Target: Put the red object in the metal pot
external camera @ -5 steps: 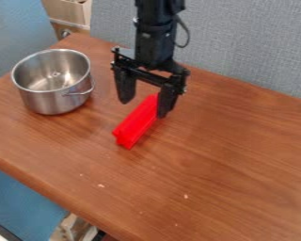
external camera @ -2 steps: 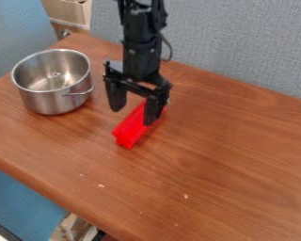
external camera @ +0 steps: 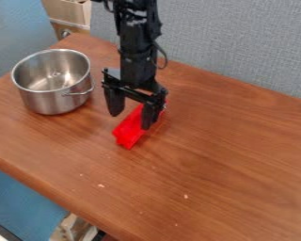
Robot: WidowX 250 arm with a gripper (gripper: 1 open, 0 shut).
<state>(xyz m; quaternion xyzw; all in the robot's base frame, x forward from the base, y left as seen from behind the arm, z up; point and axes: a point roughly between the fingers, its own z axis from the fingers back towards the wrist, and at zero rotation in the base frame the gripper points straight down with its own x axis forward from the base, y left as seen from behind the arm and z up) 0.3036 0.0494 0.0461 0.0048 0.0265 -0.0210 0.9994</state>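
A bright red, elongated rectangular block, the red object (external camera: 133, 132), lies flat on a brown wooden bench (external camera: 229, 160), roughly in the middle of the view and angled so that its near end points toward the lower left and its far end toward the upper right. Directly over its far end is the black pincer (external camera: 134, 105), pointing straight down with its two fingers spread wide apart. One finger stands to the left of the block and the other at its right, so the block's upper end sits in the gap between them. Whether either finger touches the block cannot be told, and the block rests on the wood rather than being lifted. Above the pincer rises the dark robot arm (external camera: 136, 38), a slim vertical column with cables along it. To the left and a little further back, well apart from the block, stands the metal pot (external camera: 53, 80), round and shiny silver with straight sides, open at the top. It sits near the bench's left corner. Behind the bench is a grey-blue wall (external camera: 254, 38).
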